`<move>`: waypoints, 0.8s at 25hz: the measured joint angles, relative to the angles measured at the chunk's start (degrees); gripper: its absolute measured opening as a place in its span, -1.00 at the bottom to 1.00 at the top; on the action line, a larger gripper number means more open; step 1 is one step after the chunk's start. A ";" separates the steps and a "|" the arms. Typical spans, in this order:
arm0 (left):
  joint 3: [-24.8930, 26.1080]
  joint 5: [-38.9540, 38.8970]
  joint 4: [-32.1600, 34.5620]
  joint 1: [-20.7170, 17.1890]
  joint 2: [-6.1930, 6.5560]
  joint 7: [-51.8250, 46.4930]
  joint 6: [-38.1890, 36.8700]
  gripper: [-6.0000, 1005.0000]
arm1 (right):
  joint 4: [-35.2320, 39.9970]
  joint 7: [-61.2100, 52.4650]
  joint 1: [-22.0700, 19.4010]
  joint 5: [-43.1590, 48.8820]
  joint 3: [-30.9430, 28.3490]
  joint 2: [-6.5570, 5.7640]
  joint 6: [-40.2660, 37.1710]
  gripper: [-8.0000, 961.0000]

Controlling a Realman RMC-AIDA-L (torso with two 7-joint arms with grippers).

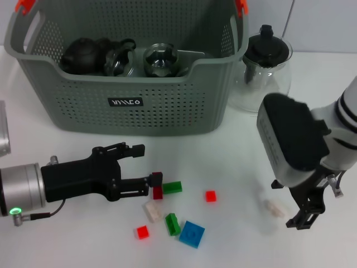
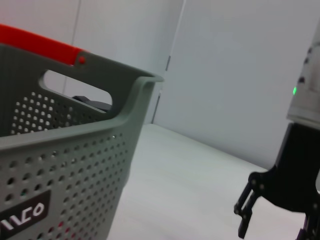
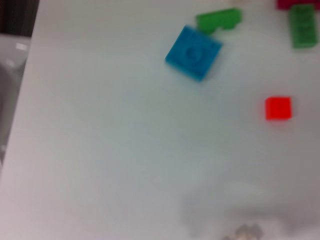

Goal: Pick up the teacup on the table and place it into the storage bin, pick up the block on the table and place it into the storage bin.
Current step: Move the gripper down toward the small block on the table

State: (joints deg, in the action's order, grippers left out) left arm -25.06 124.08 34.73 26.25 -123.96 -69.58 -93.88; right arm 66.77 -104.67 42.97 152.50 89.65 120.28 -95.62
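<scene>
1. Head view: storage bin (image 1: 83, 106) at the back of the table (image 1: 234, 162), holding teaware, a dark teapot (image 1: 83, 53) among it. Left gripper (image 1: 158, 186) hangs open low over the table, near a dark red block beside a green block (image 1: 172, 187). Right gripper (image 1: 305, 215) hangs near a pale block (image 1: 274, 208); its fingers are open. Glass teapot (image 1: 266, 70) stands beside the bin.
2. Left wrist view: bin wall (image 2: 65, 165) close; the other arm's gripper (image 2: 250, 210) beyond.
3. Right wrist view: blue block (image 3: 193, 52), red block (image 3: 278, 108) on the table.
4. Step, judged: block pick; next, close on the pale block.
</scene>
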 joint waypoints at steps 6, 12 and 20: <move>1.74 -0.10 -2.00 0.00 -0.15 -0.03 1.25 0.72 | -1.05 5.13 -0.28 1.79 2.73 0.03 3.08 0.66; 2.01 -0.19 -2.45 0.11 -0.23 -0.03 1.34 0.72 | -2.75 9.43 -0.08 1.56 4.51 0.28 6.28 0.62; 2.12 -0.69 -3.00 0.13 -0.23 -0.35 1.34 0.72 | -4.75 11.51 -0.07 0.38 6.18 0.39 7.75 0.56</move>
State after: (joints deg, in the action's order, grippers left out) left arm -22.95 123.39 31.73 26.38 -124.19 -69.93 -92.54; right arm 62.02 -93.15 42.91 152.88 95.83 120.67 -87.88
